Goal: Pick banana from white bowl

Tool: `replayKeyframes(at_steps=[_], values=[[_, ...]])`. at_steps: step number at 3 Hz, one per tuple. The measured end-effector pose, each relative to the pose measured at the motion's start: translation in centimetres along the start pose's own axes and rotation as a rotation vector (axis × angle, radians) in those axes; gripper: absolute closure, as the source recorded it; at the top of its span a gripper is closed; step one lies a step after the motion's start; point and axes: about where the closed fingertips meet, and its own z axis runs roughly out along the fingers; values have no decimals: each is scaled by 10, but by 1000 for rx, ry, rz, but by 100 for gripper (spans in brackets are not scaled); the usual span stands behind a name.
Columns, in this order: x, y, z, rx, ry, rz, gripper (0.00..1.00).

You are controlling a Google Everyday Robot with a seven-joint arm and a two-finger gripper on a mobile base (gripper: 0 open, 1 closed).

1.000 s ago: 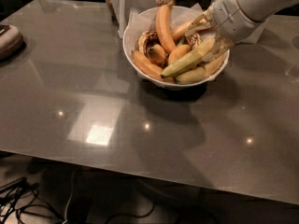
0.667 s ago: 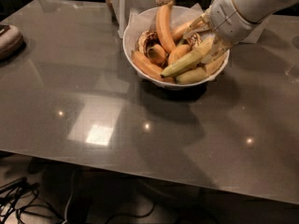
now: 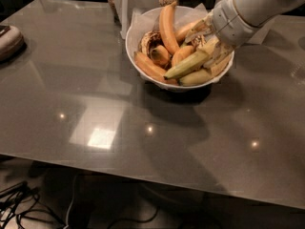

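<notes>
The white bowl (image 3: 136, 30) stands at the back middle of the grey table, lined with white paper and holding several bananas. The greenish-yellow banana (image 3: 187, 65) lies slanted across the bowl's front right, with its dark tip toward the front rim. My gripper (image 3: 208, 46) reaches in from the upper right on a white arm. It sits low over the bowl's right side, at the banana's upper right end. Orange-toned ripe bananas (image 3: 167, 25) lie to the left of it.
A pale yellow banana (image 3: 200, 77) lies against the bowl's front right rim. White paper (image 3: 125, 4) and a jar stand behind the bowl. A pale rounded object (image 3: 8, 39) lies at the table's left edge. Cables lie on the floor at the lower left.
</notes>
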Motion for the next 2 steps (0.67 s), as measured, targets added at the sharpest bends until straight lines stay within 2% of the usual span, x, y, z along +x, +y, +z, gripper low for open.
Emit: replayKeyframes(at_steps=[2], values=[[0,-4,9,54,-18,46,45]])
